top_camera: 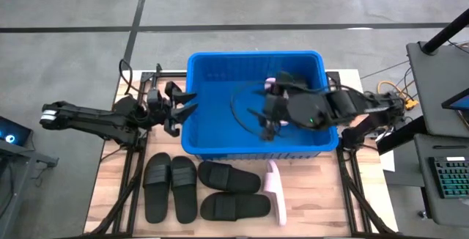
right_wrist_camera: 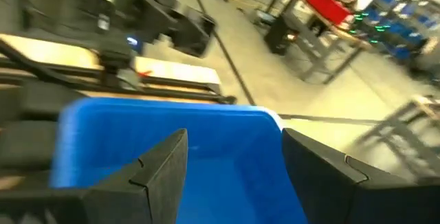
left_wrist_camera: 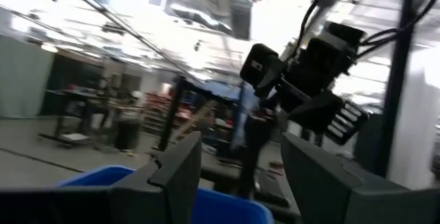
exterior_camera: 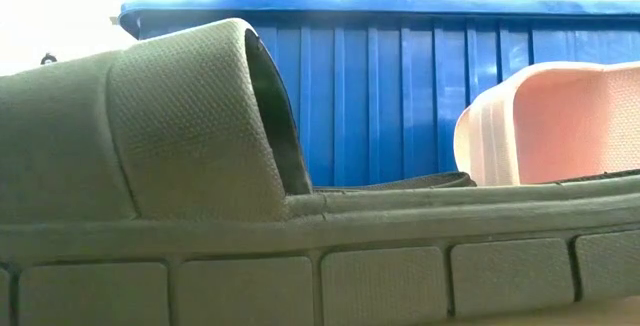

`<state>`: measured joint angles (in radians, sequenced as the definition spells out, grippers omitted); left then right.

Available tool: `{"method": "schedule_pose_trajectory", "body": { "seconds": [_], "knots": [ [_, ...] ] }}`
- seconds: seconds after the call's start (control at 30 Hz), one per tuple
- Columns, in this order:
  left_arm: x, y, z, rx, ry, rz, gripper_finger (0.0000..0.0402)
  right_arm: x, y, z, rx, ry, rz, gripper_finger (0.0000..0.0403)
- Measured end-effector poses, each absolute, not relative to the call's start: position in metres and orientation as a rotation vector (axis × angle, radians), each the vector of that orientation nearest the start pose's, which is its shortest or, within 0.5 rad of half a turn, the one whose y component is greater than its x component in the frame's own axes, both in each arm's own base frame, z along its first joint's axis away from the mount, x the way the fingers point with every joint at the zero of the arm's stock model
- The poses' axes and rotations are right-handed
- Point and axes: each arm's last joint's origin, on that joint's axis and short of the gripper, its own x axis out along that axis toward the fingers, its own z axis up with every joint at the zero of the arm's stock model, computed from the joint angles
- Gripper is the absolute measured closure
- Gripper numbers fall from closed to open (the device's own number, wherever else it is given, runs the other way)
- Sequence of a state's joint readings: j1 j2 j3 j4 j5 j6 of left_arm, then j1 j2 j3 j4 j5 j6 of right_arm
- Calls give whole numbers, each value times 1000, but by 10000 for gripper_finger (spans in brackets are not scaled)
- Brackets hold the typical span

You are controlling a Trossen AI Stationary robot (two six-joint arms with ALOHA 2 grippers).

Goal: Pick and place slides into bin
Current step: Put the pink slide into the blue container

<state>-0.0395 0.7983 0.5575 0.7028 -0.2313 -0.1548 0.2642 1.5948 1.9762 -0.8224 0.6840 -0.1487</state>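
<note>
Over bin (top_camera: 220,67), right gripper (top_camera: 270,111) jaws wide, empty; left gripper (top_camera: 185,107) at bin's left rim, jaws part-open, empty. Slides (top_camera: 212,188) beside bin: light, flexible rubber, likely grippy; grip strap.

The right arm reaches in from the right side, stretched out long. Its right pincer (top_camera: 270,113) has its two fingers (right_wrist_camera: 161,165) spread wide apart, with nothing between them. The left arm comes in from the left side and lies low and straight. Its left pincer (top_camera: 182,109) points toward the middle, fingers (left_wrist_camera: 180,172) apart, holding nothing.
</note>
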Motion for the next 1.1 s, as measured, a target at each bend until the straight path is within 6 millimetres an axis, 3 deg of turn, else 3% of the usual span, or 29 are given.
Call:
{"method": "schedule_pose_trajectory", "body": {
  "seconds": [0.23,0.33,0.6,1.1],
  "knots": [
    [174,-3,330,-265,-406,57,217,310,102,465,-132,433,-132,177],
    [174,-5,329,-262,-379,-2,217,313,118,457,-62,450,-109,177],
    [175,-7,323,-287,-297,-88,217,319,164,432,-162,491,-126,177],
    [174,-8,322,-283,-282,-116,217,327,221,341,-178,951,-24,177]
  ]
}}
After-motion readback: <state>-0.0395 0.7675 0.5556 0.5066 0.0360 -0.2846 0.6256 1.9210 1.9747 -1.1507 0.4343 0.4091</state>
